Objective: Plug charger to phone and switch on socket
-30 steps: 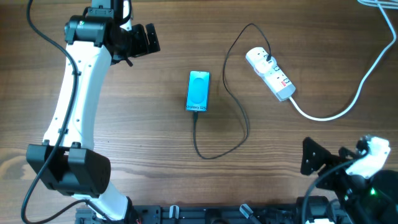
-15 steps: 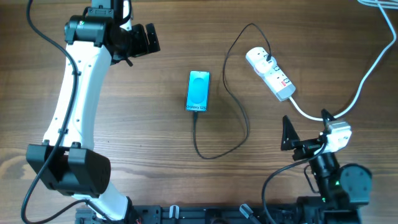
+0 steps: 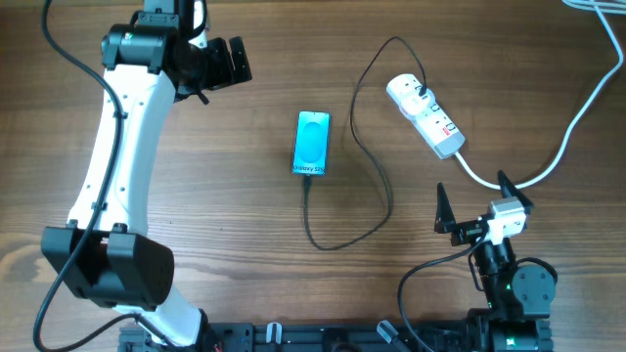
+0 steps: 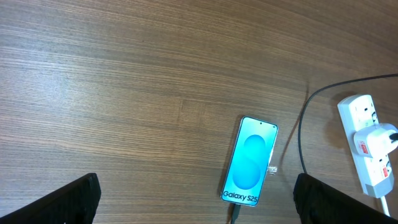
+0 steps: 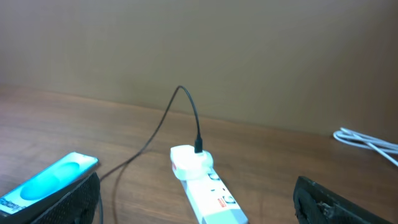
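The phone (image 3: 312,143) lies flat mid-table, turquoise screen up; it also shows in the left wrist view (image 4: 250,160) and at the left edge of the right wrist view (image 5: 46,180). The charger cable (image 3: 384,200) runs from the phone's lower short edge, where its tip (image 4: 235,214) sits, in a loop to a white plug on the socket (image 3: 425,117). The socket also shows in both wrist views (image 4: 370,146) (image 5: 208,186). My left gripper (image 3: 230,61) is open and empty, far left of the phone. My right gripper (image 3: 474,198) is open and empty, just below the socket.
The socket's thick white cord (image 3: 548,166) curves from the strip's lower end to the table's top right corner, passing close to my right gripper; it also shows in the right wrist view (image 5: 367,140). The left arm (image 3: 117,166) stretches along the table's left side.
My right arm has swung from the lower right corner up and left, and its open gripper now sits just below the socket. The left arm, phone and cable have not moved.
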Available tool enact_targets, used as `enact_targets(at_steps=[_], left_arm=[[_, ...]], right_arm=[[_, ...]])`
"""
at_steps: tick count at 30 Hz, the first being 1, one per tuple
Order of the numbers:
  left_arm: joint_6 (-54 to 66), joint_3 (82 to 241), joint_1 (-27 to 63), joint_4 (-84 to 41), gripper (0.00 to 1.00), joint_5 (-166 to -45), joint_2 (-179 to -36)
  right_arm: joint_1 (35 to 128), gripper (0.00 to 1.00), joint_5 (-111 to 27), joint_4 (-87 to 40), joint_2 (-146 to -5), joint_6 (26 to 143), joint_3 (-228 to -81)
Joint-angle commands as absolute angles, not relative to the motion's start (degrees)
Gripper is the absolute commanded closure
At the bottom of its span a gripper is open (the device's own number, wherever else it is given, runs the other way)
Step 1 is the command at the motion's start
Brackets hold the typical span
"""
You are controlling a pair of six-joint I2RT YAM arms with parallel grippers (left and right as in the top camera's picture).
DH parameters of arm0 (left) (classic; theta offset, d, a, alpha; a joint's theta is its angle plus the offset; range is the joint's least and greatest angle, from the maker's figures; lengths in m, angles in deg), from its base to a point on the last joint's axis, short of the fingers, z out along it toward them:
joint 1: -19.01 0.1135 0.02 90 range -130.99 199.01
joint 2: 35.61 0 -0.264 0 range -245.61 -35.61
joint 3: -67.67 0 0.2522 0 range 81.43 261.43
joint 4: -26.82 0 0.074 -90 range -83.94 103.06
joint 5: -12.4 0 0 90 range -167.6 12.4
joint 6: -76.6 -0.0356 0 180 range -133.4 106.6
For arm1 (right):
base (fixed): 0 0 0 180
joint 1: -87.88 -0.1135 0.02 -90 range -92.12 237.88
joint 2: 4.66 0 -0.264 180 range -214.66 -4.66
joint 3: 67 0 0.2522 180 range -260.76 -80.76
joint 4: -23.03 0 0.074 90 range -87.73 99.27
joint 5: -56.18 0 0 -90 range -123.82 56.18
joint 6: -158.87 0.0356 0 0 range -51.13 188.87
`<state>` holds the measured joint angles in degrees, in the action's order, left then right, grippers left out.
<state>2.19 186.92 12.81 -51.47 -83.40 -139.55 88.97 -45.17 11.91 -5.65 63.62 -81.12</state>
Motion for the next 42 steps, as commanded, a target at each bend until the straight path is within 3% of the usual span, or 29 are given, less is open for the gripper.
enact_targets(at_steps=[1, 8, 42], left_arm=[[2.47, 186.70, 12.96, -51.50, 0.00, -82.85, -139.86], [2.47, 186.70, 12.96, -51.50, 0.00, -82.85, -139.86], [2.45, 186.70, 12.96, -51.50, 0.00, -82.85, -139.86]], right_arm=[[89.43, 0.00, -40.58, 10.44, -4.85, 63.84, -81.03], [89.49, 0.00, -36.58, 9.20, -4.87, 69.04, -81.05], [90.47, 0.00, -36.65, 9.31, -4.87, 68.91, -81.05]])
